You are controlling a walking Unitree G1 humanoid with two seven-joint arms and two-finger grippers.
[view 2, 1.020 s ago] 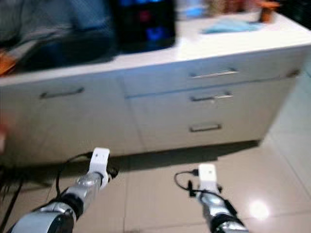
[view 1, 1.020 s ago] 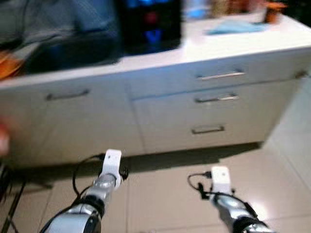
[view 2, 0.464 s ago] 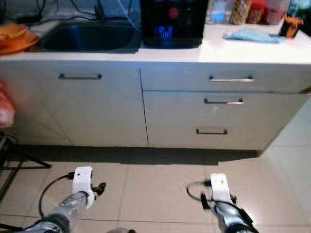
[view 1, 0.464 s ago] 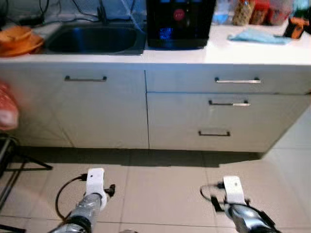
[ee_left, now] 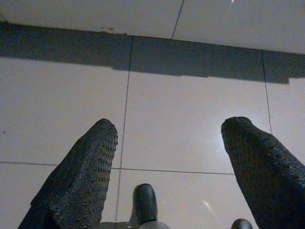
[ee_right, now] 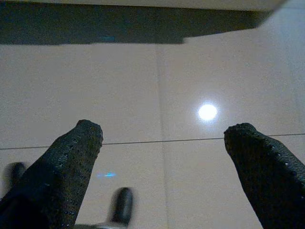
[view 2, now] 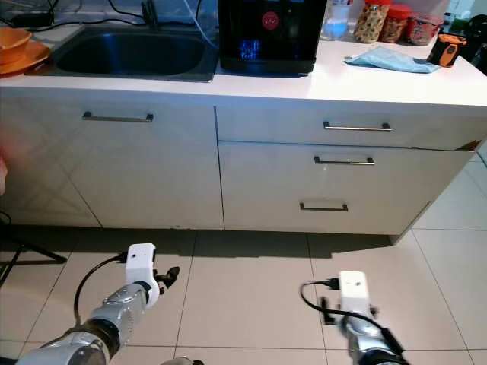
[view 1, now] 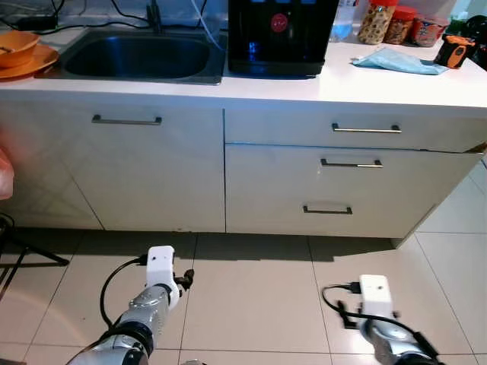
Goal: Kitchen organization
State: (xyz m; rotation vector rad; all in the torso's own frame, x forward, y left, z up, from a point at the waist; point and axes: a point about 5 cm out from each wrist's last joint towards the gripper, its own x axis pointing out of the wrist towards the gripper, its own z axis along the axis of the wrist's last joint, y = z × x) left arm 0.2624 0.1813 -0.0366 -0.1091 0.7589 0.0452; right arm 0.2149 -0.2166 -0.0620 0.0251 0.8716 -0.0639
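Note:
A white kitchen counter (view 1: 380,84) stands ahead of me. It holds a steel sink (view 1: 137,57), an orange bowl on an orange plate (view 1: 17,47), a black appliance with blue lights (view 1: 281,34), a blue cloth (view 1: 399,61), several jars (view 1: 374,23) and an orange and black item (view 1: 454,52). Both arms are held low over the tiled floor, well short of the cabinets. My left gripper (ee_left: 169,138) is open with nothing between its fingers. My right gripper (ee_right: 162,138) is open and empty too, above bare tiles.
Under the counter are a cupboard door with a bar handle (view 1: 126,120) and three shut drawers (view 1: 350,163) to its right. A blurred reddish thing (view 1: 4,171) and black stand legs (view 1: 23,255) sit at the far left. Beige floor tiles (view 1: 259,289) lie between me and the cabinets.
The camera has swung and steadied: the blurred, tilted counter now sits square and sharp. Both arms stay low with the grippers open.

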